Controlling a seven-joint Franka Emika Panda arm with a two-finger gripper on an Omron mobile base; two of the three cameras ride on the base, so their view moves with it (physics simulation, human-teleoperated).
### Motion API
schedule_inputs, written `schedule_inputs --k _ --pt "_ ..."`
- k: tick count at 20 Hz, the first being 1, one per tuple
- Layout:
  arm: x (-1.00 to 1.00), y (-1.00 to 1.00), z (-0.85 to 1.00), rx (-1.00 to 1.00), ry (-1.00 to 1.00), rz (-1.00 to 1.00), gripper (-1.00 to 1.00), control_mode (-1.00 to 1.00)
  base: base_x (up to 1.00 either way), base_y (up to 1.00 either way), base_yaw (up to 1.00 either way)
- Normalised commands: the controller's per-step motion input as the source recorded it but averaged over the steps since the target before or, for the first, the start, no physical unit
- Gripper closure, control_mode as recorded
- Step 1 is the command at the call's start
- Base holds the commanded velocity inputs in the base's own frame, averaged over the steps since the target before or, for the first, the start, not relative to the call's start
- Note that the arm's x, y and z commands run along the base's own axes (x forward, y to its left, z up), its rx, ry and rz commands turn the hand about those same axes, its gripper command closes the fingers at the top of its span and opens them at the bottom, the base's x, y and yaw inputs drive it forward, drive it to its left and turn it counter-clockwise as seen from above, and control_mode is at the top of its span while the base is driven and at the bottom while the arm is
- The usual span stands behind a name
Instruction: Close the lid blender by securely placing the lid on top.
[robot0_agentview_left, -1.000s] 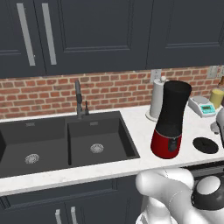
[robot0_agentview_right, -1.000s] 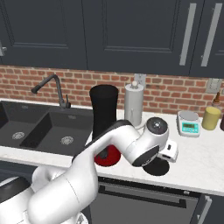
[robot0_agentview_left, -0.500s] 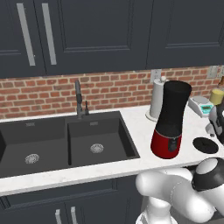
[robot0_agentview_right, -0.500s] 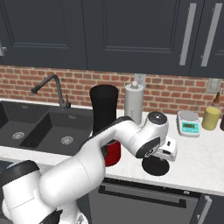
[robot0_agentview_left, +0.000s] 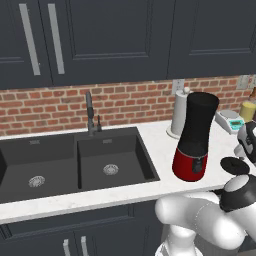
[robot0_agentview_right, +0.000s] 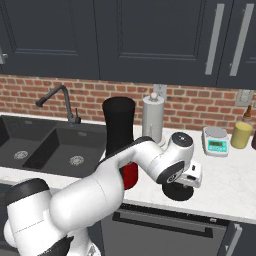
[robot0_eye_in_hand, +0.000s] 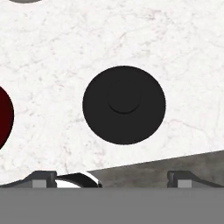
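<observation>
Arm swung right since a second ago, gripper (robot0_eye_in_hand: 111, 177) now above lid (robot0_eye_in_hand: 124, 105), jaws apart, nothing held. Lid flat on white marble counter (robot0_eye_in_hand: 175, 52) (near front edge), just right of blender (robot0_agentview_left: 196, 136), jar top open. Grasp comes next, probably. Brick wall, dark cabinets, sink (robot0_agentview_left: 75, 160) left.

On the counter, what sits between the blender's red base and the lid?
Nothing: in the hand view bare white counter separates the blender from the lid. The left base view shows the same gap between blender and lid.
</observation>
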Motion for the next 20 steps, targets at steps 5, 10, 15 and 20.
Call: schedule_inputs --k 5,10,15,20 --pt "0.04 0.0 -0.1 0.0 0.0 0.05 -1.0 -1.0 0.0 0.0 0.0" --pt "0.03 0.0 -0.06 0.0 0.0 0.06 -1.0 -1.0 0.0 0.0 0.0" --pt "0.04 0.0 -0.1 0.0 0.0 0.06 -1.0 -1.0 0.0 0.0 0.0" --pt "0.09 0.0 -0.14 0.0 0.0 0.06 -1.0 -1.0 0.0 0.0 0.0"
